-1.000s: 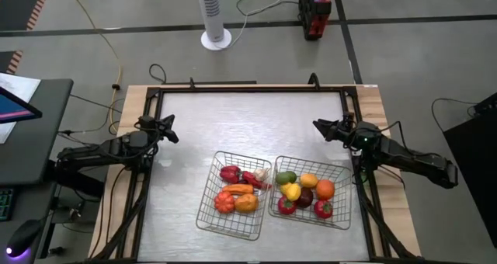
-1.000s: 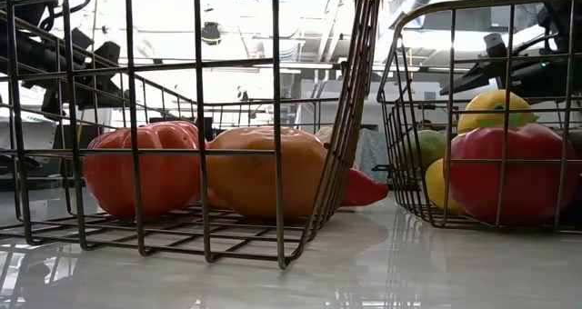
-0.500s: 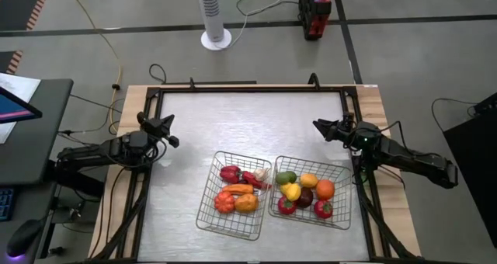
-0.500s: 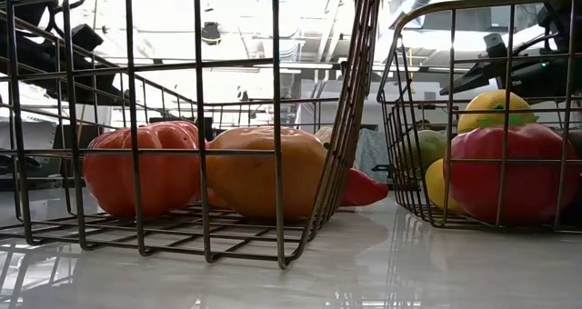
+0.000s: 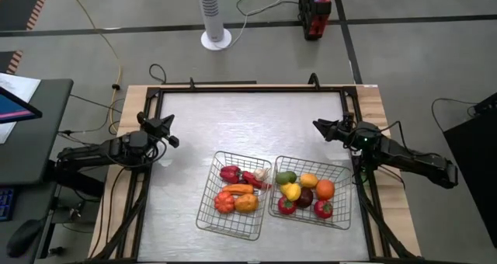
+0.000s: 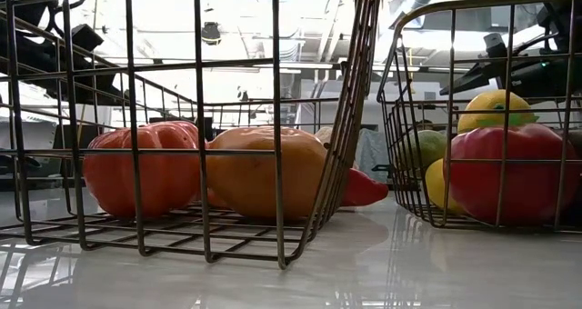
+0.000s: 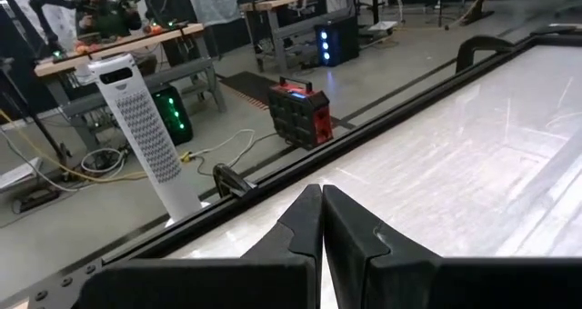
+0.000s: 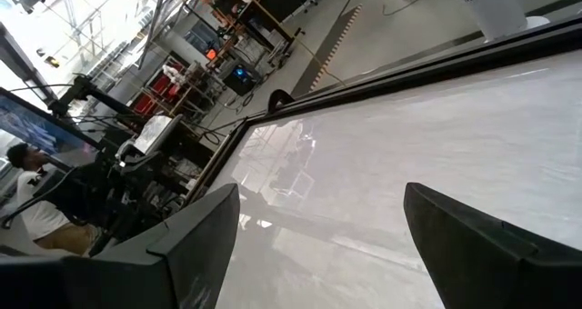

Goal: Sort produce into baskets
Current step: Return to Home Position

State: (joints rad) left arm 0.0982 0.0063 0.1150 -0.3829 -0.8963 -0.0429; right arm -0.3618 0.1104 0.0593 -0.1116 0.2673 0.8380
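Observation:
Two silver wire baskets stand side by side on the near middle of the table. The left basket (image 5: 208, 210) holds a dark red piece, a long red pepper (image 5: 253, 178), a whitish piece, a carrot (image 5: 238, 189), a red tomato (image 6: 141, 177) and an orange piece (image 6: 264, 182). The right basket (image 5: 342, 171) holds round pieces: green (image 5: 286, 177), yellow, orange, dark purple (image 5: 305, 197) and red (image 6: 509, 168). My left gripper (image 5: 166, 129) is shut and empty at the table's left side; it also shows in the left wrist view (image 7: 321, 191). My right gripper (image 5: 321, 128) is open and empty at the right side; it also shows in the right wrist view (image 8: 320, 193).
A black frame (image 5: 248, 89) runs along the table's edges. Bare tabletop (image 5: 248, 124) lies between the grippers and on the far side of the baskets. Beyond the far edge, on the floor, stand a white tower fan (image 5: 213, 12) and a red box (image 5: 314, 8). People sit at desks in the room behind.
My left gripper has turned a little in place, still shut. The baskets and the produce have stayed in place.

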